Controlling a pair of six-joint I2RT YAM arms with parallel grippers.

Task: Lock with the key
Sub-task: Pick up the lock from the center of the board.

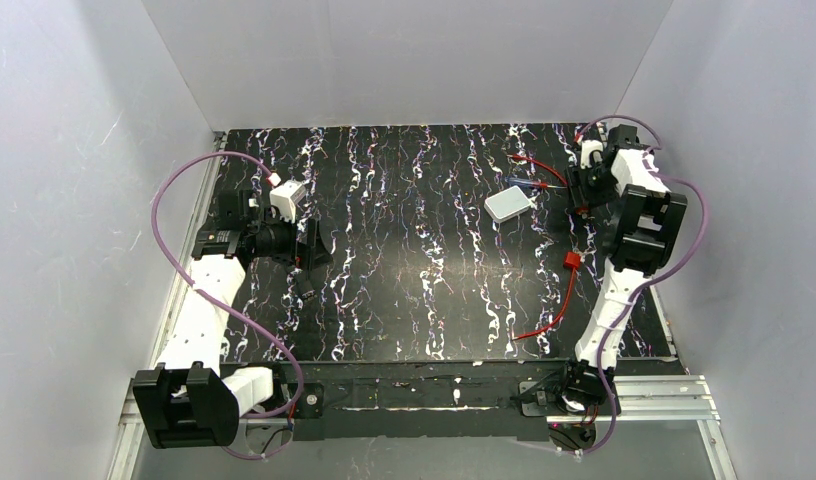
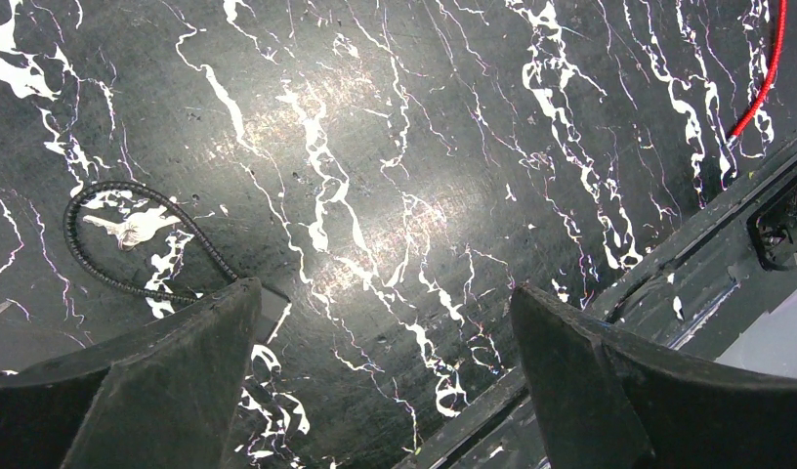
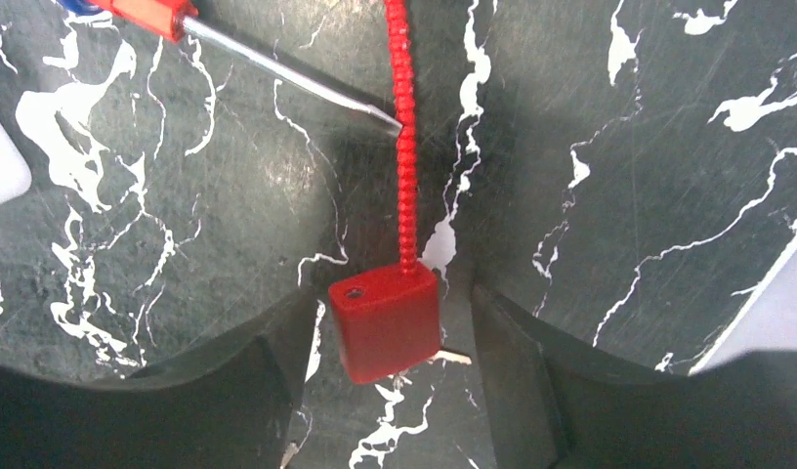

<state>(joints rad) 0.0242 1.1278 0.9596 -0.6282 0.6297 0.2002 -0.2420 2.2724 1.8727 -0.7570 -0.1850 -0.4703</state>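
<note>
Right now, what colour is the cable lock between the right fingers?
The cable lock is red, clearest in the right wrist view.

table [image 1: 404, 300]: black, white marble veins
lock body [image 3: 387, 322]: red
lock cable [image 3: 404, 147]: red, ribbed
key [image 2: 131, 230]: silver
cable loop [image 2: 82, 195]: black
screwdriver [image 3: 277, 73]: red handle, silver shaft

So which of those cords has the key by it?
The black cord, seen in the left wrist view: a silver key lies inside its loop. The red cord ends in a red block instead.
</note>
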